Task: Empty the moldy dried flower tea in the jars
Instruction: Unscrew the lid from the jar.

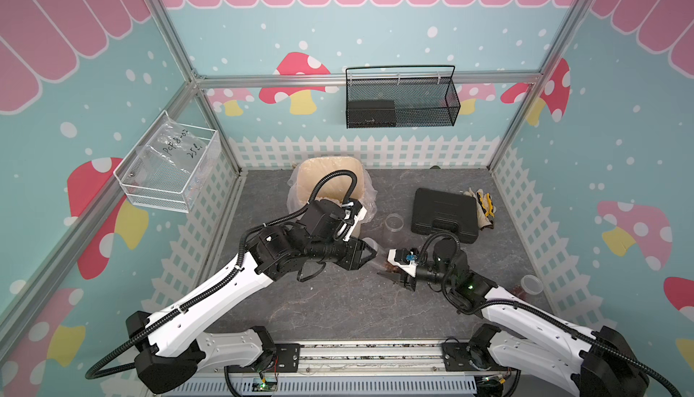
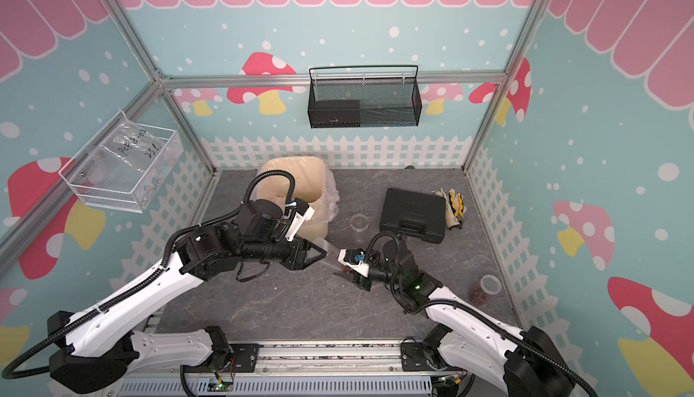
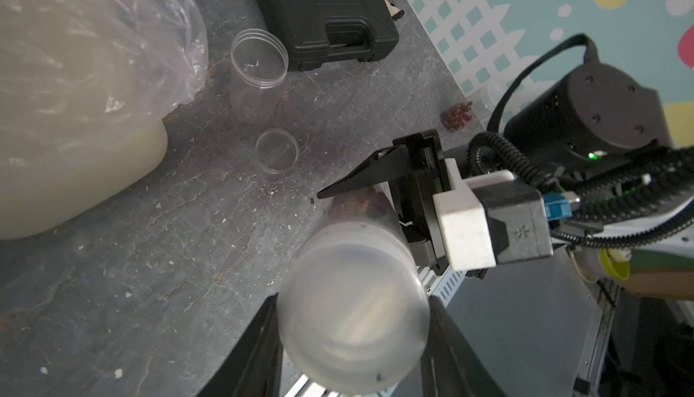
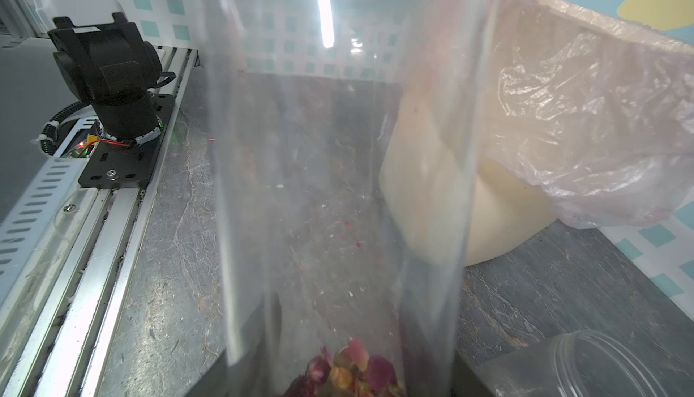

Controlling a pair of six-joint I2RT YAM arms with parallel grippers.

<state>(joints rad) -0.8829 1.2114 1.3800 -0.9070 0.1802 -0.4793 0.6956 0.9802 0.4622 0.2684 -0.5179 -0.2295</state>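
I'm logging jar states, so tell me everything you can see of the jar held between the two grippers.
The held jar is a clear plastic cylinder, tilted but roughly upright above the grey table. The left gripper clamps one end; the right gripper clamps the other, where reddish dried flower tea lies inside.

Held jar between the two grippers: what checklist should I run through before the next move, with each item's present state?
1. Left gripper closed on the held jar: ok.
2. Right gripper gripping the jar's other end: ok.
3. Dried flower tea inside the held jar: ok, it sits at the right gripper's end.
4. Held jar's lid off: cannot tell.
5. Held jar over the cream bin: not ok, it hangs over the table beside the bin.
6. No tea spilt: ok, the clump at the far right lies inside the jar there.
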